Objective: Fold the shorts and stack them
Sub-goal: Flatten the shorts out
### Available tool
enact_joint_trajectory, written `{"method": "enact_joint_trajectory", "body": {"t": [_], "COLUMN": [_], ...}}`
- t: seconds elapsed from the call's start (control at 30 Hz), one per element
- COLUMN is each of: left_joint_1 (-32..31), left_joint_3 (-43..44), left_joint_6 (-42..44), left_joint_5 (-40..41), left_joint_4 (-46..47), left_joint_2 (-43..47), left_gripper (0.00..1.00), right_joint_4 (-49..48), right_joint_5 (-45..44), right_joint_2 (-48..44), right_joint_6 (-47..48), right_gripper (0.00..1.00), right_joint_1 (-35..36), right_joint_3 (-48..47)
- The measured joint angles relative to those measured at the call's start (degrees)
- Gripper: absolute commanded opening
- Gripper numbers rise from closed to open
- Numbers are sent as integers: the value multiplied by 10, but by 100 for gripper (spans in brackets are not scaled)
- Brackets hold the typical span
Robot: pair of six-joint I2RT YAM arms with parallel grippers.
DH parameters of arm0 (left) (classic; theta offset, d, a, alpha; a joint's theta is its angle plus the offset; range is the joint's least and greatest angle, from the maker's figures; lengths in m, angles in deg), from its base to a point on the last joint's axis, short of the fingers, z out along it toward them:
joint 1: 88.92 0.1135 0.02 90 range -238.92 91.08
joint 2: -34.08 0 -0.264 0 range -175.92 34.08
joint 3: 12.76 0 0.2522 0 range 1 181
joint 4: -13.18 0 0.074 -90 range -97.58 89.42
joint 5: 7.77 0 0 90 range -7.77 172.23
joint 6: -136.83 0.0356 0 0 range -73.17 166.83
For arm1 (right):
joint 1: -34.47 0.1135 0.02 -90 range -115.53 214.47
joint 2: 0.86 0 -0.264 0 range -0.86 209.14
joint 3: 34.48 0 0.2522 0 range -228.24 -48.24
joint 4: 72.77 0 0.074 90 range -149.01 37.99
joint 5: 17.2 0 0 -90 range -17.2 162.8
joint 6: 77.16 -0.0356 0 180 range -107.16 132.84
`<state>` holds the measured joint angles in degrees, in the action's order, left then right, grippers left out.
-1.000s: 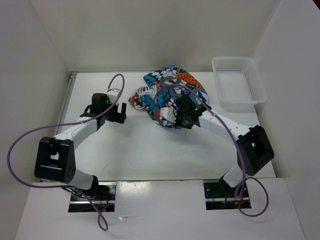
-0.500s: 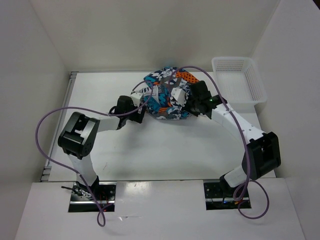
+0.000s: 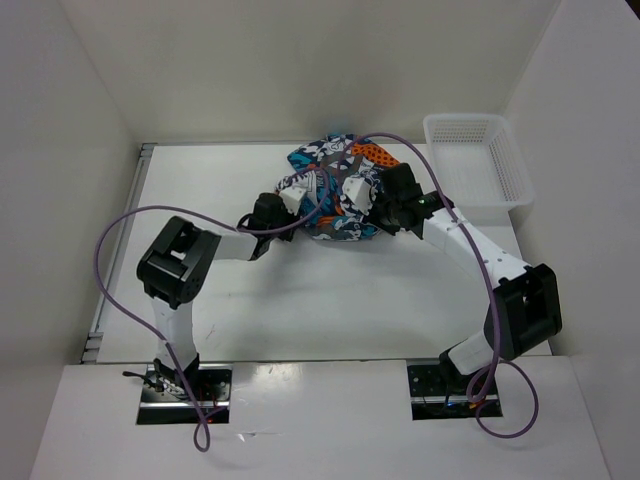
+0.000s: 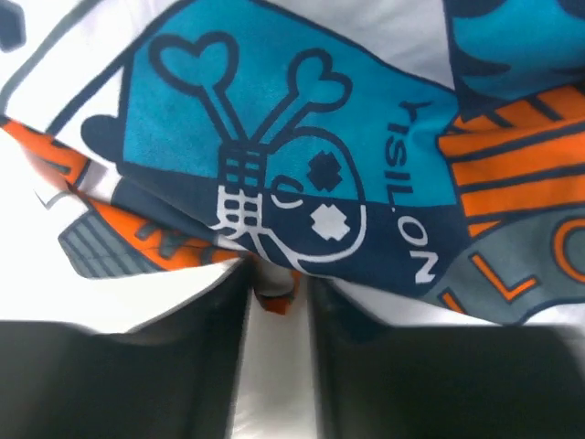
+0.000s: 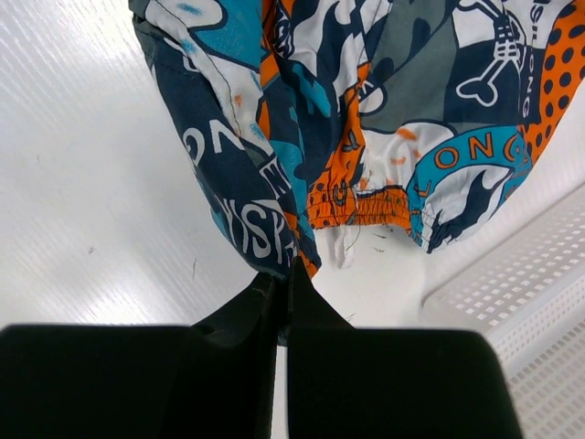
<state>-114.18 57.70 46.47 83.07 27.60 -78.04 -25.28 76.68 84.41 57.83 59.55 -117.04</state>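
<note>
Ahead of the left gripper (image 3: 292,201), touching its fingertips, is the left edge of the shorts (image 3: 332,212). 1 s ago that gripper hung over bare table (image 3: 330,300), well left of the cloth. It has since swung across and closed the whole gap.

Left wrist view: jaws part open with a narrow slot between them. 1 orange hem fold (image 4: 274,297) pokes into the slot. It's not visibly clamped, so I read it as no grip yet.

Right gripper (image 3: 358,190): jaws pinched fully together on a dark fold of the shorts, with the rest of the cloth spreading away ahead of the fingertips. 1 s ago it sat at the near edge of the heap. It has since pulled toward the far side, and the heap has bunched up around it, with less spread toward the left arm. The gathered waistband (image 5: 366,210) lies ahead of this gripper, right of centre. The basket (image 3: 470,119) is further right of it, apart from the cloth in the top view.

What it means: this is still the grab-and-spread stage. The shorts are a crumpled heap between the 2 grippers, 0 folds made and nothing stacked. A 2nd hold would let the arms stretch the cloth flat.

Likely next step: left jaws close on that hem. The risk is a thin bite, so the hem could slip out under tension.
</note>
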Motion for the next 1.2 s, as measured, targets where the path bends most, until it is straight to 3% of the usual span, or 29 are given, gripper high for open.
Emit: {"method": "enact_joint_trajectory", "body": {"t": [0.03,0.07,0.3,0.43,0.63,0.77,0.9,0.93,1.0,1.03,1.1,1.2], "left_joint_1": [2,4,33,98,235,266,253,246,234,229,225,230], "left_joint_3": [4,6,10,39,95,85,7,-10,-32,-40,-46,-46], "left_joint_6": [2,2,2,2,1,2,2,3,3,3,5,3], "left_joint_5": [0,0,9,17,17,-7,-57,-66,-82,-89,-94,-91], "left_joint_4": [-2,-4,-7,-63,-174,-234,-298,-318,-356,-374,-405,-435], "left_joint_2": [-3,-6,-5,32,199,328,440,454,462,457,441,412], "left_gripper": [13,0,0,0,0,0,12,19,30,50,64,70], "right_joint_4": [0,0,-17,-52,-84,-94,-73,-64,-42,-26,-9,15], "right_joint_5": [0,0,-7,-31,-44,-31,-21,-14,-2,3,10,2], "right_joint_2": [0,0,0,4,40,43,41,39,31,27,15,-4], "right_joint_6": [-2,-2,-6,-9,-19,-8,15,21,31,34,47,47], "right_gripper": [0,0,0,0,0,0,6,8,30,72,79,81], "right_joint_1": [-2,-4,-25,-40,-50,-47,-35,-30,-19,-16,-11,-10], "right_joint_3": [0,0,0,-10,-101,-130,-109,-98,-63,-45,-6,40]}}
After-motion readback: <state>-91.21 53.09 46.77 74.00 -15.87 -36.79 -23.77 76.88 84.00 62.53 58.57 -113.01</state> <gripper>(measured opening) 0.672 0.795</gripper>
